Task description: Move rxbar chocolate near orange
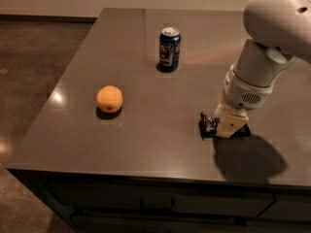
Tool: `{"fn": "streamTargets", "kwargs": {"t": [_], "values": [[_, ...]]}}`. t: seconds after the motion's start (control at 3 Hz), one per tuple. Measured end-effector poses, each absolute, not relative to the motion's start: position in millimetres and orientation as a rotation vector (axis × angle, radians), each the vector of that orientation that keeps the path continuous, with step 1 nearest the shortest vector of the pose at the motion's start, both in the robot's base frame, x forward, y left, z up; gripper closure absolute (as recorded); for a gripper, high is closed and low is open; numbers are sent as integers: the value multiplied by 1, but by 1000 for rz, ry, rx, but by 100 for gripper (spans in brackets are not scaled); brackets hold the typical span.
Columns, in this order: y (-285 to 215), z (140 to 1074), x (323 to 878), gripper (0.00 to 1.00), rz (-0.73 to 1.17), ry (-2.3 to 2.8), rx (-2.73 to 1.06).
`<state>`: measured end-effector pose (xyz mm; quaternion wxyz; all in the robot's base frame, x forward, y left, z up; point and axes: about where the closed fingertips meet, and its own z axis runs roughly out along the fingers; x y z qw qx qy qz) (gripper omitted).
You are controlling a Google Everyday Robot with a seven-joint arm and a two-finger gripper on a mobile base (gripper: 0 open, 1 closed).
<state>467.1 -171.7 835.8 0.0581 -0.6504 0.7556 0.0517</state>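
The rxbar chocolate (209, 125) is a small black-wrapped bar lying flat on the dark table toward the front right. Both its ends show; only its middle is hidden under my gripper. My gripper (229, 126) hangs from the white arm and is lowered right onto the bar, touching or almost touching the table. The orange (109, 99) sits on the table's left side, well apart from the bar and the gripper.
A blue soda can (169, 49) stands upright at the table's middle back. The grey table (146, 130) has its front edge just below the bar and its left edge beside the orange. The white arm (272, 38) fills the upper right.
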Motion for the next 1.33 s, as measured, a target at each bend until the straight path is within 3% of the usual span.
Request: {"fn": "streamTargets", "kwargs": {"t": [0.33,0.67,1.33], "values": [[-151,841,474,93,179,2267,-1995],[-110,848,486,100,222,2190,-2042],[-45,849,507,100,292,2070,-2101]]}}
